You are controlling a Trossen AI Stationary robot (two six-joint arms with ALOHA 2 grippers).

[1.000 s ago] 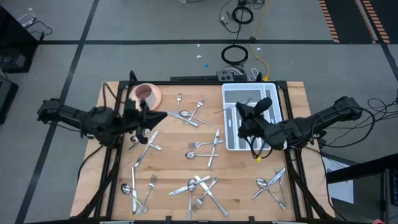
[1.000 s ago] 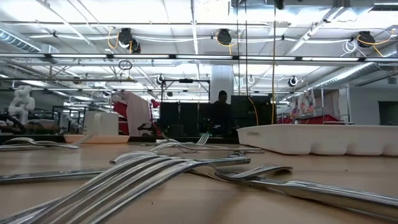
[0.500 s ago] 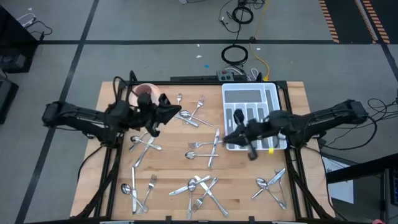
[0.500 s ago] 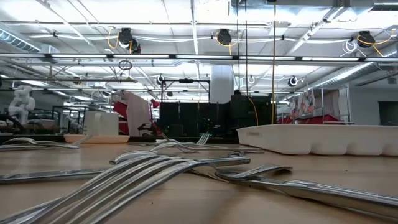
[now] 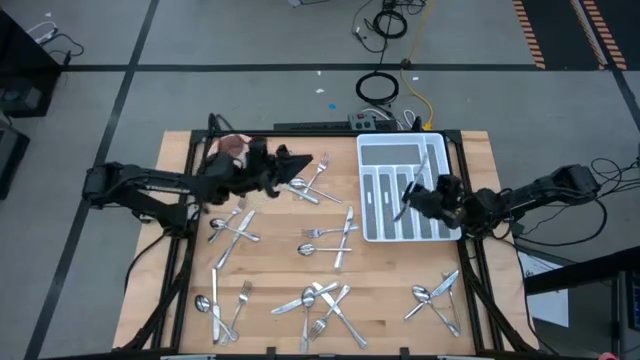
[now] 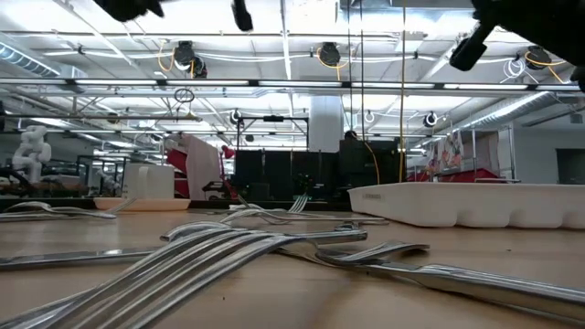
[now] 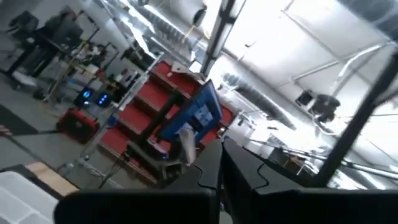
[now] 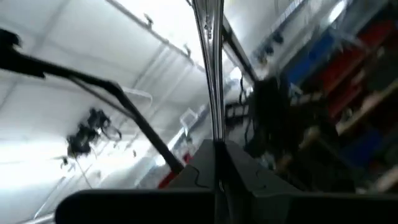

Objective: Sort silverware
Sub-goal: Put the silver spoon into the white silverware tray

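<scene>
Shiny silverware (image 5: 320, 238) lies scattered in crossed clusters over the wooden table; one slim piece (image 8: 211, 68) stands pinched upright.

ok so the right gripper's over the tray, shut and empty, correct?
Not empty. The right gripper is shut on a utensil: the right wrist view shows its silver handle clamped between the fingers. The rest holds: the high view puts the gripper over the tray.

We see forks (image 6: 196, 251) lying close before us on the wooden table (image 6: 274, 302), a white tray (image 6: 466, 203) at three o'clock, and dark arm parts (image 6: 475, 37) at twelve.
</scene>
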